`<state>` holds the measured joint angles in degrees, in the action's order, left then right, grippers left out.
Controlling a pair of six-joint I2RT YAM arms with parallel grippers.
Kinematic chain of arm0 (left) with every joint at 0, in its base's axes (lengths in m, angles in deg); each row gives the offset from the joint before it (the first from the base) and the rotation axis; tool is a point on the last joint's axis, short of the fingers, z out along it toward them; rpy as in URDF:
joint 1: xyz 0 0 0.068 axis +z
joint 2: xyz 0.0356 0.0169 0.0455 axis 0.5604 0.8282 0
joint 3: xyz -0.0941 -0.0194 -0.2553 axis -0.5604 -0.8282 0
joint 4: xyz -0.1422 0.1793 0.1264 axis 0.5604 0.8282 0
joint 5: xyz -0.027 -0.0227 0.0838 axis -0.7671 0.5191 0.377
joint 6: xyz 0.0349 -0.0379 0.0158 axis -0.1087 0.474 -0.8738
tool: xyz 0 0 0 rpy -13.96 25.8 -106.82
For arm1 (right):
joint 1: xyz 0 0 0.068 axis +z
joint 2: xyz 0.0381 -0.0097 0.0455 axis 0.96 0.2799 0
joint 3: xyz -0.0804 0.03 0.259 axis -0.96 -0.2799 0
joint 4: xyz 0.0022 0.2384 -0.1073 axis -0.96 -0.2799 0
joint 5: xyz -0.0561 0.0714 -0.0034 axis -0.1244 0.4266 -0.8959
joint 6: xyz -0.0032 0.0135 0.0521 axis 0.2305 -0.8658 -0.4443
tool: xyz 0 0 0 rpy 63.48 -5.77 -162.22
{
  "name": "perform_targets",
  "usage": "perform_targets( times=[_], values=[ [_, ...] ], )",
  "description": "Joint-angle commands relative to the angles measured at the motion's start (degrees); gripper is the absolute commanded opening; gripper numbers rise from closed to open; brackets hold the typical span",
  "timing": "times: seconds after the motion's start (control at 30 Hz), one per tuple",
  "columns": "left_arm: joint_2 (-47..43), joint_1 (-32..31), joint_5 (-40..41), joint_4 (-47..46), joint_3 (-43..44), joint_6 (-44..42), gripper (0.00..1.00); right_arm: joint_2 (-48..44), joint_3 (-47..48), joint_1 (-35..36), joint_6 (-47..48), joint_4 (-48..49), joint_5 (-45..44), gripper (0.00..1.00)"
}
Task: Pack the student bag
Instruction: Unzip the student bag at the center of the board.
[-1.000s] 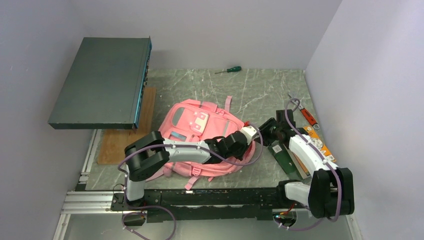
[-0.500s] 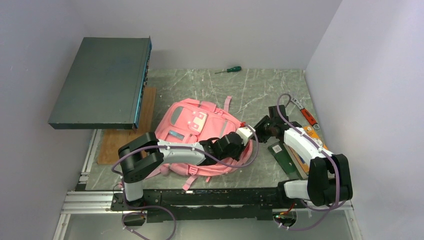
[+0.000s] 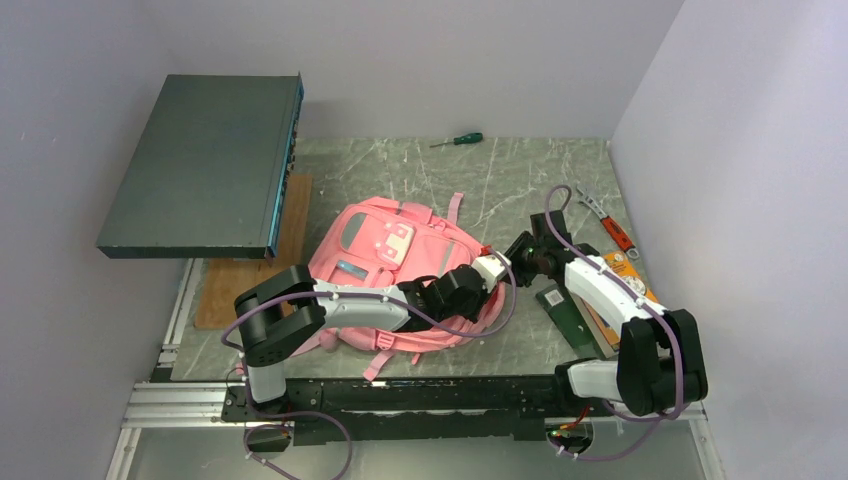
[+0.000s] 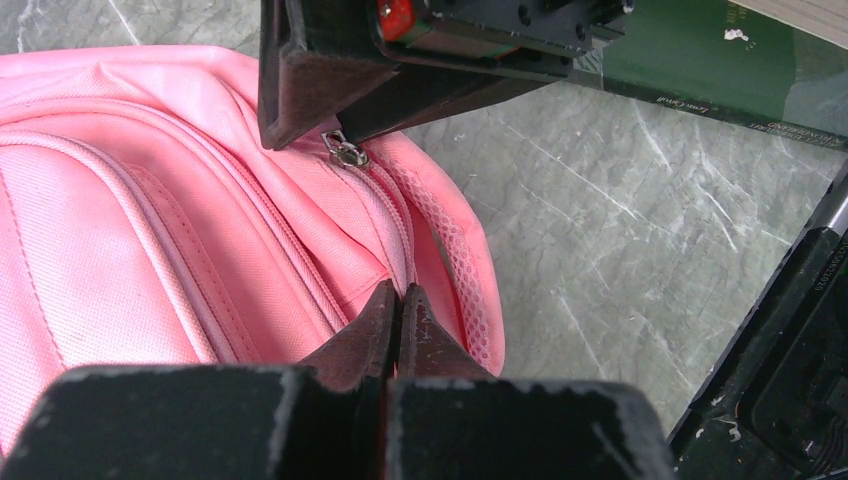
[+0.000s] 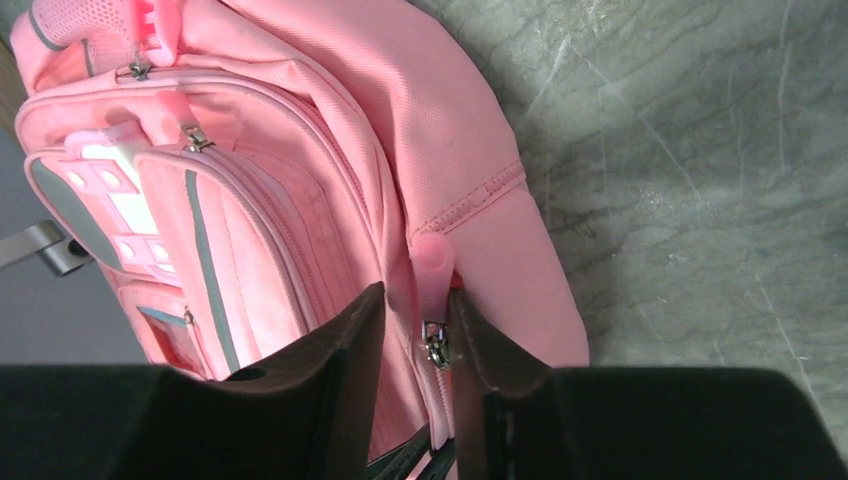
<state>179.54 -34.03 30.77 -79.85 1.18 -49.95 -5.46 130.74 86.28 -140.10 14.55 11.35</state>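
- Two arms are bolted to a black bar (image 3: 420,395) along the near edge, with a silvery metal rail (image 3: 175,405) beside it on the left.
- Grey-green table (image 3: 520,190), veined white like marble, fills the floor of a booth. Pale lilac walls (image 3: 450,60) close it in at the left, back and right.
- The pink bag (image 3: 385,255) lies flat on the near middle of the table with its front pockets up. Some straps trail toward the near edge and one toward the back.
- The left claw (image 4: 400,300) is closed, its tips together against the bag's side seam at the bag's right-hand end. Whether any cloth is pinched between them I cannot tell.
- The right claw (image 5: 420,315) is just beyond it, parted a little, with one finger on each side of the bag's pink zip tab (image 5: 432,265) and metal zip slider (image 5: 435,345). Bag cloth shows between one finger and the tab, so the claw does not look clamped on it.
- Right of the bag, a dark green book (image 3: 572,322) lies on the table under the right arm. An orange packet (image 3: 643,290) sits beside it toward the wall.
- A wooden board (image 3: 250,275) lies at the table's left edge, partly under a big dark grey flat box (image 3: 200,165) raised above the table.
- A red-handled tool (image 3: 612,232) lies near the right wall.
- A green-handled screwdriver (image 3: 458,140) lies near the back wall.
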Motion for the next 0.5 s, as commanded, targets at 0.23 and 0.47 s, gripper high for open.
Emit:
perform_targets(
  times=[0.23,0.47],
  values=[
    [-5.2,0.2,-0.8,-0.6,-0.9,0.4,0.00,-1.4,1.1,0.4,12.2,6.6,-1.7,0.00],
    [-12.7,0.1,-5.3,2.5,-3.1,-0.3,0.00,0.8,6.1,-2.0,20.6,11.9,-0.5,0.00]
  ],
)
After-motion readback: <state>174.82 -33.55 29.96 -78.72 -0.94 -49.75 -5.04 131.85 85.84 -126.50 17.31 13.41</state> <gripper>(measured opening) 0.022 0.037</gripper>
